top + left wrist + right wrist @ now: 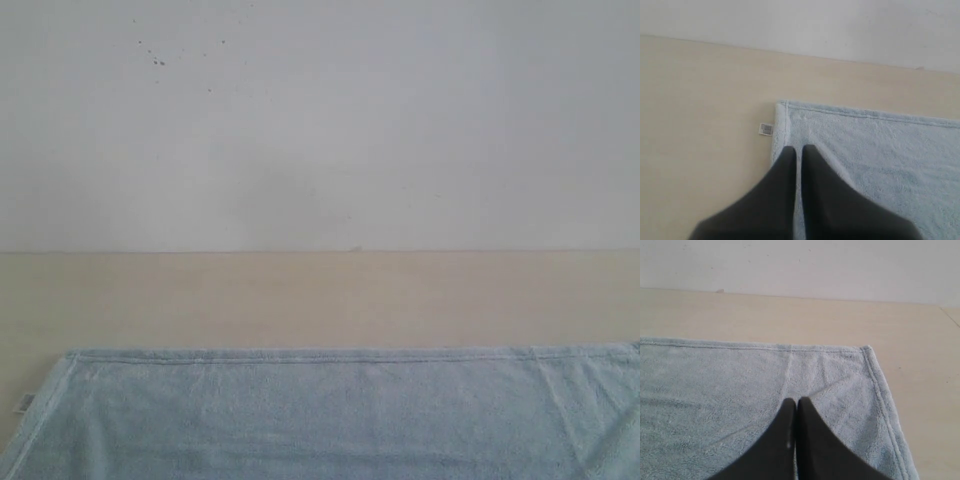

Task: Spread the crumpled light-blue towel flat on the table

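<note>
The pale blue towel (320,410) lies spread out on the beige table (300,300), its far hem straight across the exterior view; neither gripper shows there. In the left wrist view my left gripper (798,148) is over the towel (880,150) just inside its corner, near the white care tag (766,129). Its fingers are closed to a thin slit with nothing in it. In the right wrist view my right gripper (794,400) is shut above the towel (715,390) near the other far corner. Creases fan out beneath its tips.
A white wall (320,120) rises behind the table's far edge. Bare table (700,100) stretches beyond the towel's left side, and more table (920,340) beyond its right hem. The care tag (25,402) sticks out at the towel's left edge.
</note>
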Controlling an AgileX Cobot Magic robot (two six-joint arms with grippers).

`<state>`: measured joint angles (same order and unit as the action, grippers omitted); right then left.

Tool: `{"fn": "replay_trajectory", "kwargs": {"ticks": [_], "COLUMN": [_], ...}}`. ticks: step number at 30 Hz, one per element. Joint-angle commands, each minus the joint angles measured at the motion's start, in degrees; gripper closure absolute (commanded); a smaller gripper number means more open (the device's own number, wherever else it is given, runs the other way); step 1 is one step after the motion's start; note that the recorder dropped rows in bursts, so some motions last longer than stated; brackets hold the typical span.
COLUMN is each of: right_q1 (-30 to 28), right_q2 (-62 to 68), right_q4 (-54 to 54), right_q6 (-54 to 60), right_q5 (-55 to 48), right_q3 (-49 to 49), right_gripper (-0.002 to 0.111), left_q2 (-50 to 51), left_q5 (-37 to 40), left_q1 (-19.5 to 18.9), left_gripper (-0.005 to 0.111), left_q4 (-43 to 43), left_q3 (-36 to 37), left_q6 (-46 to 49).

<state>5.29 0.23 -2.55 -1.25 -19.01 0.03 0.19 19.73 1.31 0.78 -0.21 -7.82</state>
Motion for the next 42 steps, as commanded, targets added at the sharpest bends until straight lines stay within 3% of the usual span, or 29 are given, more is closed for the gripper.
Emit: {"fn": "replay_trajectory", "kwargs": {"ticks": [1, 5, 42], "right_q1": [-0.21, -0.21, -0.21], "right_q2": [-0.23, -0.23, -0.23], "right_q4": [-0.41, -0.41, -0.41], "right_q6": [-0.06, -0.06, -0.06], "right_q5": [0.56, 0.56, 0.56], "right_q3": [-0.03, -0.03, -0.03], "right_gripper": [0.109, 0.109, 0.109], "left_q2": [-0.19, -0.19, -0.19], "left_q5": [-0.90, -1.17, -1.31], "left_q1": [-0.12, -0.12, -0.12], "left_gripper": [0.103, 0.103, 0.103], "left_q4": [-0.78, -0.78, -0.78], "left_q3": [0.21, 0.21, 0.21], "left_q6": [4.11, 8.99, 8.98]}}
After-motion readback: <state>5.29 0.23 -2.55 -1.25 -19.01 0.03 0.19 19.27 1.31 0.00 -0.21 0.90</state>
